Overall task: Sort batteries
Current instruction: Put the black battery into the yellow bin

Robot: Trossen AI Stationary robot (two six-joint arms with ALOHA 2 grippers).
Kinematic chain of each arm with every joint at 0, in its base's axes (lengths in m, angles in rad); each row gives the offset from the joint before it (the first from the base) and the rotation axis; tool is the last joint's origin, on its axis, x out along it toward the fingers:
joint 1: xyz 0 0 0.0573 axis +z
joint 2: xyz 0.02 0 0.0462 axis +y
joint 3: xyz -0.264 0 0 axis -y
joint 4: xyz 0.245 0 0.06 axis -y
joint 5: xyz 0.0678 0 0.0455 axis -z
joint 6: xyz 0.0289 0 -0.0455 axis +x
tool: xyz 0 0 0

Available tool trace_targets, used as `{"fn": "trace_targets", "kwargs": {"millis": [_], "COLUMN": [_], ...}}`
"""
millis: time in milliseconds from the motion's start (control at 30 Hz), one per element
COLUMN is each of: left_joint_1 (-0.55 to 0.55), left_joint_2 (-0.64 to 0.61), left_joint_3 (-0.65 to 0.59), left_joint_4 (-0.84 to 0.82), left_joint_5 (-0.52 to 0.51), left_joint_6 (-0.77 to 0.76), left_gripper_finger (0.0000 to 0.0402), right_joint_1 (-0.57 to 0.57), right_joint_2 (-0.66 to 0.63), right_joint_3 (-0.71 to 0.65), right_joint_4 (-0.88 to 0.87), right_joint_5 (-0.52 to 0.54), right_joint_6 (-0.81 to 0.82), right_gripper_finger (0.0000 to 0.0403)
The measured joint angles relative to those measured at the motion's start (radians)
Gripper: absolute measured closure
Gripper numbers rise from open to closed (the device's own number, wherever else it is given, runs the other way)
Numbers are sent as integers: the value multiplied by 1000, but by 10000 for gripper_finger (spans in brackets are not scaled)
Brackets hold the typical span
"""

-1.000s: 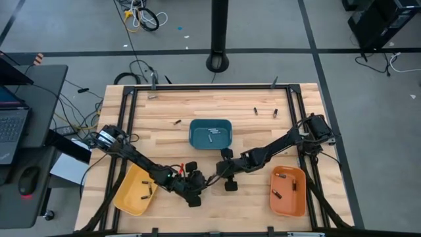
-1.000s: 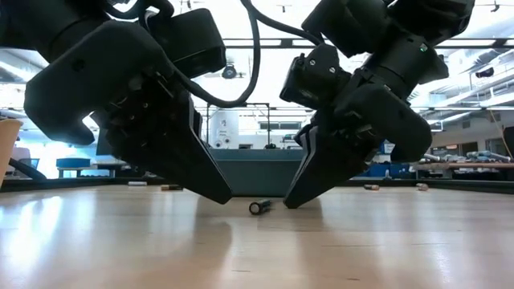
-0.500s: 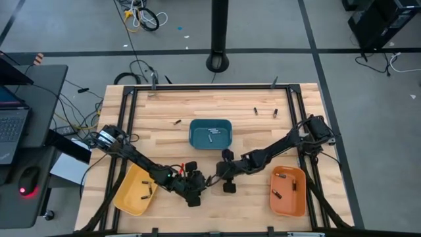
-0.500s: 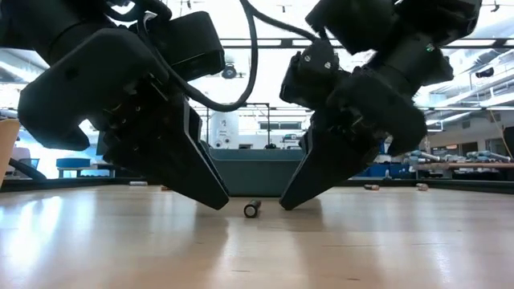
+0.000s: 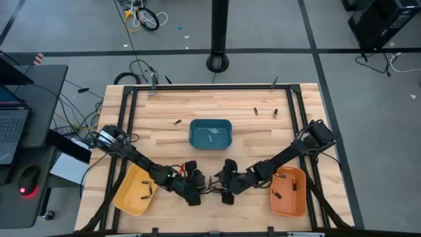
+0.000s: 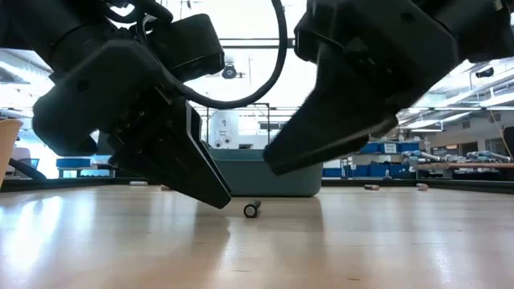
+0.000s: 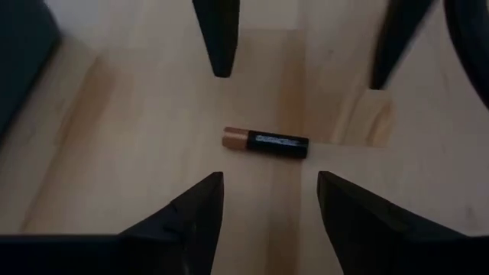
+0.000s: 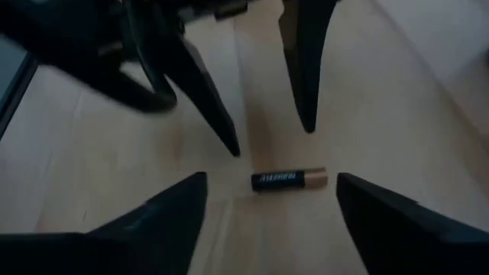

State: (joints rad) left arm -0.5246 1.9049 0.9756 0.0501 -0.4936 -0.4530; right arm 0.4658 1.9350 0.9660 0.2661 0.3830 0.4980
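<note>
Single battery flat on bench, near front edge, untouched, between both grippers. Left gripper low over it, fingers wide, empty. Right gripper opposite, fingers wide, empty. More batteries in teal tray, yellow tray, orange tray

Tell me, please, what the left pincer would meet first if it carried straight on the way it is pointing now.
Probably the battery lying on the wooden table: it sits just ahead of the open left pincer, between its fingers' line. Beyond it stand the right pincer's fingertips.
</note>
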Motion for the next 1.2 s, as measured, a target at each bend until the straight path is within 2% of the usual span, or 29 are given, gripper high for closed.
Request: {"fn": "trace_targets", "kwargs": {"millis": [167,333,533,833,1200], "left_joint_1": [-1,-9,-21,-22,-22], "left_joint_2": [0,0,0,0,0], "left_joint_3": [0,0,0,0,0], "left_joint_4": [-18,-23,-21,-18,-18], "left_joint_5": [-8,-10,-14,-14,-12], "left_joint_6": [0,0,1,1,0], "left_gripper_finger": [182,182,182,182,182], "right_joint_1": [6,6,4,-21,-30], "right_joint_2": [12,92,109,110,110], "right_joint_3": [25,75,100,99,99], "right_joint_4": [3,-12,-27,-60,-81], "right_joint_5": [45,52,74,45,10], "right_joint_6": [-4,-48,-86,-84,-79], "right_gripper_finger": [55,49,49,54,100]}}
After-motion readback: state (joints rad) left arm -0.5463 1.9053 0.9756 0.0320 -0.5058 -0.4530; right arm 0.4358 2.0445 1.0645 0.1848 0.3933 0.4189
